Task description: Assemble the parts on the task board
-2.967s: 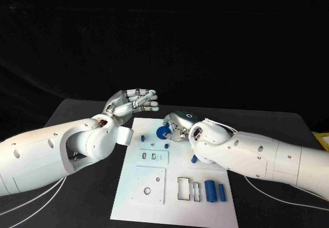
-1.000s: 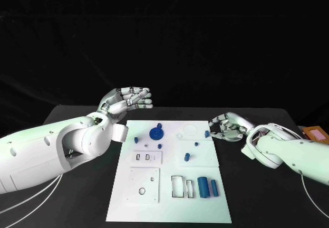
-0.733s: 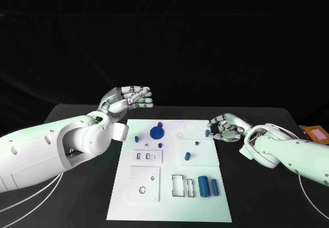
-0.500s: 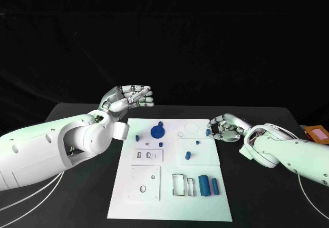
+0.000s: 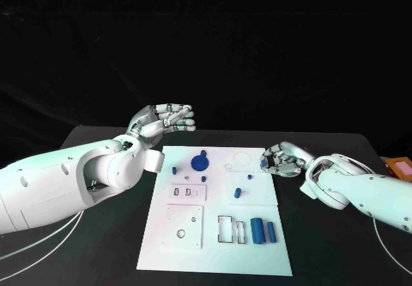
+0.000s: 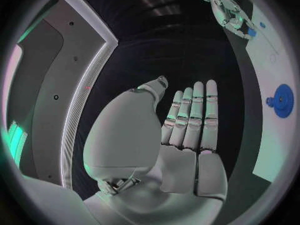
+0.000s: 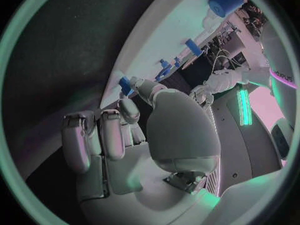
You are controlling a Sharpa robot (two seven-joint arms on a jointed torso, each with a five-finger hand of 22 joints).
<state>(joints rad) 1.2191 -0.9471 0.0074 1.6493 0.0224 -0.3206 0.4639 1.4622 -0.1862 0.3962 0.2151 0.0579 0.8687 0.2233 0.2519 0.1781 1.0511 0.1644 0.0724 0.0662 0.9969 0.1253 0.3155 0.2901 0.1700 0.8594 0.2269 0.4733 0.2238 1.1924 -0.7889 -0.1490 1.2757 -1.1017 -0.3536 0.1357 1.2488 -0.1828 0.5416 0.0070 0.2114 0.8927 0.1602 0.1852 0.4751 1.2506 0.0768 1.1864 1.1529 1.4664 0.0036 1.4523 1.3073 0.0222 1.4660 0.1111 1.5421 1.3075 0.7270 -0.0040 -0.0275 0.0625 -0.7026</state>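
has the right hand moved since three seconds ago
Yes. The right hand was over the task board beside the blue gear; it has pulled back toward the robot's right and now sits at the board's right edge, off the gear.

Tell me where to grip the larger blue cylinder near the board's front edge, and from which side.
Grip the larger blue cylinder across its round sides, mid-length, coming from above. It lies flat on the task board, close beside a thinner blue cylinder, so fingers probably fit best straddling it.

Lab: black-draped table (image 5: 103,134), task board (image 5: 215,250)
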